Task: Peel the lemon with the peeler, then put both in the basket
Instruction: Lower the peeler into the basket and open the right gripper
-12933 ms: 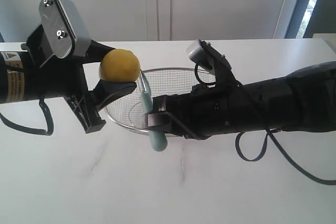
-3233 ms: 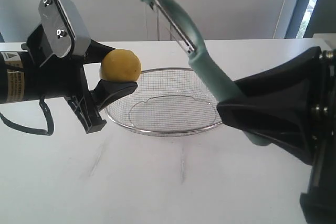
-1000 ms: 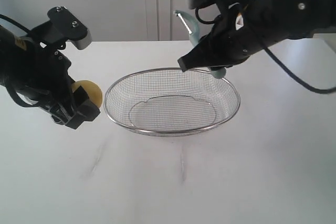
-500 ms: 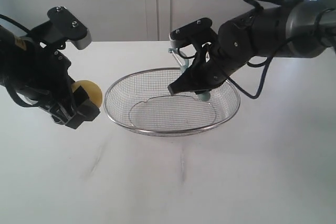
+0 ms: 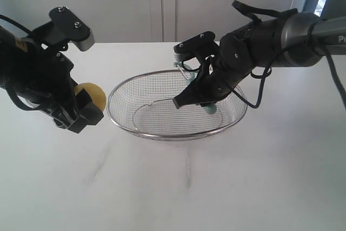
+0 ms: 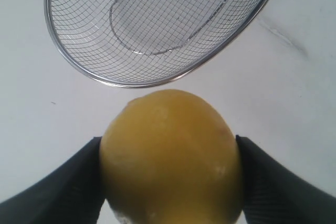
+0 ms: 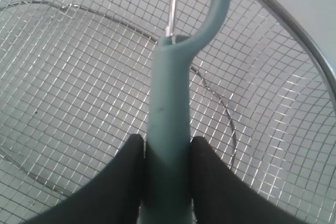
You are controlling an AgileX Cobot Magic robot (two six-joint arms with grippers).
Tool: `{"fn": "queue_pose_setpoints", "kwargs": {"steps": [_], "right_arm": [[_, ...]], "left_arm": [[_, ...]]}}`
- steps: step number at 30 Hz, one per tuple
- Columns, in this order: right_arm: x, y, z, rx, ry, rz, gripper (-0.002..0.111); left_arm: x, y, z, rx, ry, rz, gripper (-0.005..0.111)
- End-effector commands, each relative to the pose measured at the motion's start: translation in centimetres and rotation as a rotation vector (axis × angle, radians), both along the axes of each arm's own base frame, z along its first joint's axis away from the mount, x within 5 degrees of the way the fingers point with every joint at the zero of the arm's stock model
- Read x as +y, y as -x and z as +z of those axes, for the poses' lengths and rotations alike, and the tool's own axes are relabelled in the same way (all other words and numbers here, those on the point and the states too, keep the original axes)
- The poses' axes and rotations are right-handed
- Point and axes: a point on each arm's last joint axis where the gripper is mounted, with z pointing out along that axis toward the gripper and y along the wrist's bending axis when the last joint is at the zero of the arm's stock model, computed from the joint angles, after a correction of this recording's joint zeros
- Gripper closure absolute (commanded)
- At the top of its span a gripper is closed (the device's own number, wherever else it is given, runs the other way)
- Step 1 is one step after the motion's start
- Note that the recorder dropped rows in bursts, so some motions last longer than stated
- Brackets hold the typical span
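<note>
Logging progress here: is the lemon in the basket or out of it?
Out. The left gripper holds the lemon beside the basket, outside its rim.

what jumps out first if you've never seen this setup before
The wide wire-mesh basket in the middle of the white table draws the eye first. Next comes the bright yellow lemon, clamped in the left gripper just outside the basket's left rim in the exterior view. Opposite it, the right gripper holds the teal peeler by its handle, low over the basket's right half.
</note>
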Motion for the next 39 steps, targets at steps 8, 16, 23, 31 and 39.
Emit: {"fn": "queue_pose_setpoints", "kwargs": {"steps": [8,16,23,31,39], "right_arm": [[-0.3,-0.2,-0.4,-0.006,0.011,0.01,0.108],[-0.2,-0.4,-2.7,0.05,0.042,0.009,0.108],[-0.1,-0.5,-4.5,0.087,0.06,0.01,0.108],[-0.1,-0.5,-4.7,0.096,0.049,-0.014,0.072],[-0.3,-0.3,-1.4,0.041,0.017,-0.024,0.037]], "left_arm": [[-0.1,0.1,0.5,0.003,0.026,0.004,0.107],[-0.1,0.1,0.5,0.004,0.025,0.004,0.107],[-0.1,0.1,0.5,0.004,0.025,0.004,0.107],[-0.1,0.1,0.5,0.004,0.025,0.004,0.107],[-0.2,0.1,0.5,0.005,0.027,0.005,0.107]]}}
